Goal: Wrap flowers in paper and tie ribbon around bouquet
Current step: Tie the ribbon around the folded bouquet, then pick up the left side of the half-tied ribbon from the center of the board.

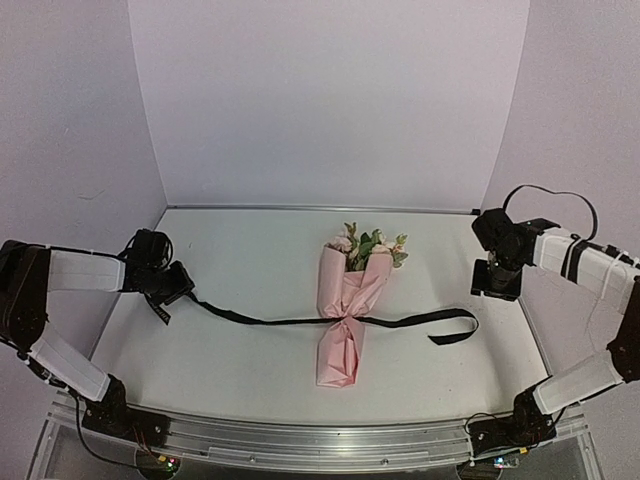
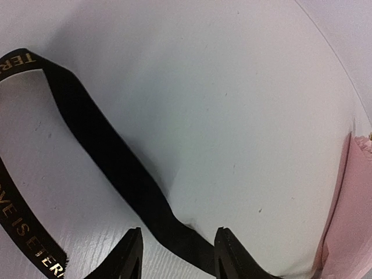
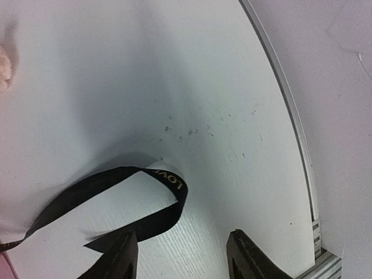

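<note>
The bouquet (image 1: 345, 300) lies in the middle of the table, a pink paper (image 1: 338, 355) cone with the flowers (image 1: 365, 245) at its far end. The black ribbon (image 1: 270, 321) crosses its waist and runs out to both sides. My left gripper (image 1: 182, 290) is at the ribbon's left end. In the left wrist view it (image 2: 177, 258) is open, and the ribbon (image 2: 110, 157) passes loosely between its fingers (image 2: 232, 258). My right gripper (image 1: 497, 285) hovers beyond the ribbon's right loop (image 1: 455, 326). In the right wrist view it (image 3: 183, 258) is open with nothing between its fingers, the ribbon (image 3: 157, 200) curling by the left finger (image 3: 119, 258).
White walls enclose the table on three sides. A metal rail (image 1: 300, 440) runs along the near edge between the arm bases. The table's right edge strip (image 3: 290, 116) lies close to my right gripper. Pink paper (image 2: 349, 226) shows at the right of the left wrist view.
</note>
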